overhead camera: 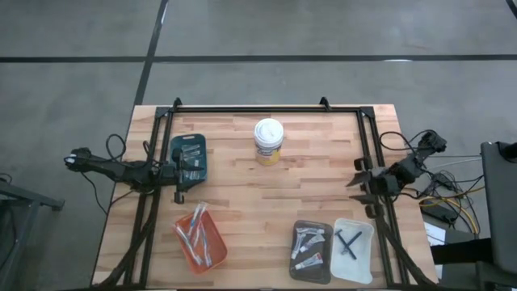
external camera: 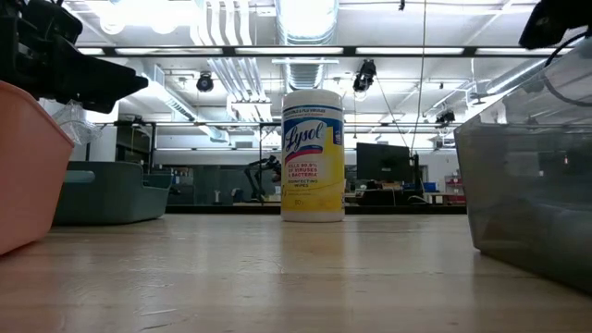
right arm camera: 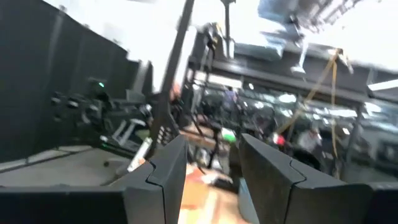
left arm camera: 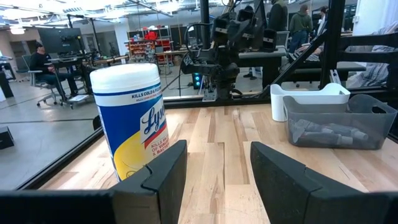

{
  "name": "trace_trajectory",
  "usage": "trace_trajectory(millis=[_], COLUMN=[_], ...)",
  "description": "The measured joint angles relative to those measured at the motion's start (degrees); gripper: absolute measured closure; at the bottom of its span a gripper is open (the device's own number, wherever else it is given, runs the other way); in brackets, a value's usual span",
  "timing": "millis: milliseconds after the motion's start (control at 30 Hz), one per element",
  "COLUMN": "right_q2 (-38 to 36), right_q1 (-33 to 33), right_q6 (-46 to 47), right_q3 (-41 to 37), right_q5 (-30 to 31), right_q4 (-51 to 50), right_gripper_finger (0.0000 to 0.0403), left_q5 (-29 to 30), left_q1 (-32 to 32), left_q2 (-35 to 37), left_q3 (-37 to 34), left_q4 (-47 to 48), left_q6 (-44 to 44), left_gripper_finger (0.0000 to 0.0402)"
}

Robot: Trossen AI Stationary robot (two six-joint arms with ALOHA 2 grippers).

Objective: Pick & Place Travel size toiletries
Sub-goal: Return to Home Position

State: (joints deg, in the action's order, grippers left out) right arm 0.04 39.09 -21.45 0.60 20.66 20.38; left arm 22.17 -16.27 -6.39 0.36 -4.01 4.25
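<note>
The toiletries lie in four trays. In the high view a teal tray (overhead camera: 188, 158) holds small silvery tubes, an orange tray (overhead camera: 200, 237) holds slim toothbrushes, a grey tray (overhead camera: 311, 246) holds more tubes, and a white tray (overhead camera: 353, 249) holds two crossed dark razors. My left gripper (overhead camera: 184, 171) hovers at the teal tray's near end; the left wrist view shows it (left arm camera: 214, 174) open and empty. My right gripper (overhead camera: 359, 176) moves at the table's right edge, above the table, and the right wrist view shows it (right arm camera: 211, 174) open and empty.
A large yellow Lysol tub with a white lid (overhead camera: 269, 141) stands upright at the table's far middle, also in the low view (external camera: 312, 155) and the left wrist view (left arm camera: 134, 118). A black frame (overhead camera: 266, 107) runs along the far, left and right edges. Bare wood lies mid-table.
</note>
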Motion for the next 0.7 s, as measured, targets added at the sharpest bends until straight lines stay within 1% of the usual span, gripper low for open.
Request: trace_trajectory(millis=[233,300,400,433,500,600,633,700], right_q2=[0.01,0.03,0.06,0.03,0.09,0.13,0.11,0.13], right_q1=[-7.91,-10.51,-14.78,-16.29,-19.27,-23.98,-25.55,-28.65], right_q6=[4.24,5.11,5.4,5.5,6.26,8.94,9.94,11.3], right_q3=[-0.02,-0.02,-0.02,-0.02,-0.02,-0.02,-0.02,-0.02], right_q5=[-0.5,-3.54,-11.65,-13.27,-14.64,-14.92,-15.75,-19.53], right_q4=[-5.67,-6.97,-7.15,-7.13,-7.47,-9.34,-9.95,-10.7], right_gripper_finger=[0.0264,0.0266,0.0269,0.0268,0.0267,0.0264,0.0262,0.0261], left_q5=[0.01,0.0,0.0,0.0,0.0,0.0,0.0,0.0], left_q1=[0.0,0.0,0.0,0.0,0.0,0.0,0.0,0.0], left_q2=[0.0,0.0,0.0,0.0,0.0,0.0,0.0,0.0], left_q3=[0.0,0.0,0.0,0.0,0.0,0.0,0.0,0.0], left_q4=[-0.04,-0.05,-0.06,-0.06,-0.09,-0.09,-0.09,-0.11], left_q6=[0.0,0.0,0.01,0.02,0.02,0.01,0.02,0.0], left_gripper_finger=[0.0219,0.0219,0.0219,0.0219,0.0219,0.0219,0.0219,0.0219])
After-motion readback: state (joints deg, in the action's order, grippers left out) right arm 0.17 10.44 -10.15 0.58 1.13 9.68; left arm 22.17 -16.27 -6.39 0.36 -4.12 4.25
